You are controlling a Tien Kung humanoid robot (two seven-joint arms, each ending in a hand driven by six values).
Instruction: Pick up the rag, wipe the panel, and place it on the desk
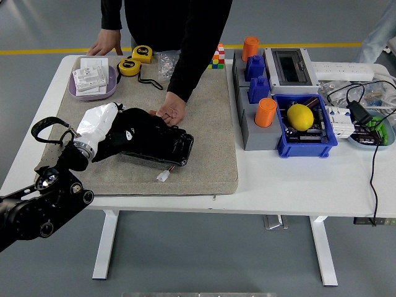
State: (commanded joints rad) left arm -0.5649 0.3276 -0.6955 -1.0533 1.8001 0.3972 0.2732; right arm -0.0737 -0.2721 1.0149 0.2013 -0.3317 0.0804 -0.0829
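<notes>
Head view shows a white desk (pixel 284 185) carrying a large grey felt mat (pixel 204 154) across its left and middle portion. At the far side stands a person in dark clothing (pixel 179 25); one of the person's hands (pixel 170 111) rests on the far edge of a black panel (pixel 167 147) lying flat on the mat, the other hand (pixel 104 46) rests on the desk's far edge. The robot's left arm (pixel 37 204) enters from the lower left, and its left hand (pixel 99 127), in a white covering, has its fingers clamped on a black rag (pixel 133 133). The rag lies pressed on the left part of the panel, bunched under the hand. To the right of the mat sit a grey block with orange and blue pieces (pixel 255 93), a blue bin (pixel 306 127) holding a yellow lemon-shaped item (pixel 301 116), and a grey switch box (pixel 289 67). A purple tray (pixel 93 80) and two yellow tape measures (pixel 135 60) lie at the far left.
</notes>
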